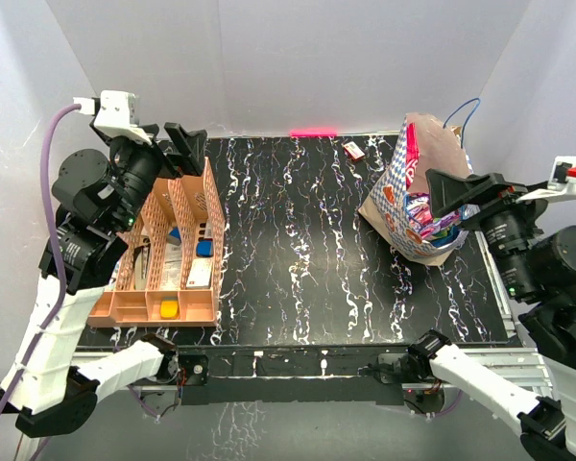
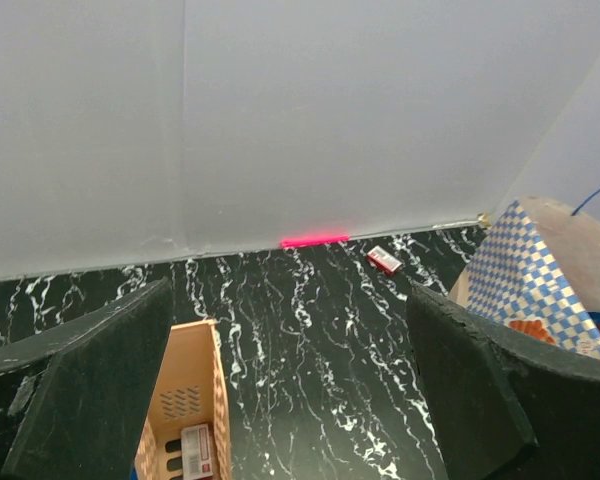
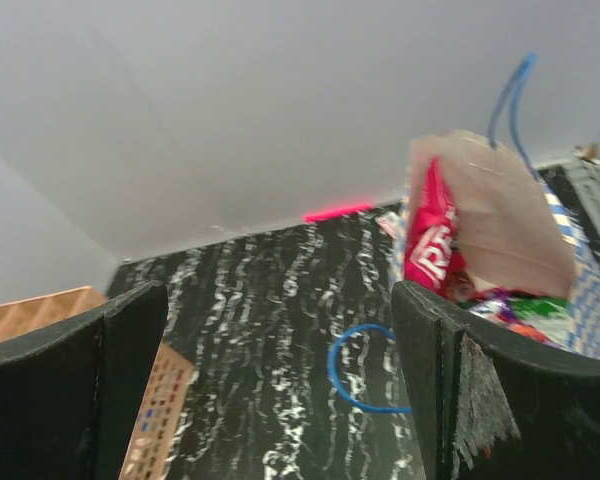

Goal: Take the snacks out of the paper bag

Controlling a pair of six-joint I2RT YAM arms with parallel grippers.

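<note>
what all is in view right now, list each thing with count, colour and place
marble-pattern table: one, black with white veins, under everything
chequered paper bag with thin blue cord handles: one, blue-and-white, far right of table, mouth open
glossy snack packets: several, count hidden, red, pink, green and others, inside the bag
small flat box: one, red-and-white, far edge, left of the bag
plastic lattice organizer: one, peach, left side of table
small blue blocks: two, in the organizer
small yellow block: one, organizer's near compartment
thin strip: one, pink, far table edge
left gripper: black, open, above the organizer
right gripper: black, open, at the bag's mouth
</note>
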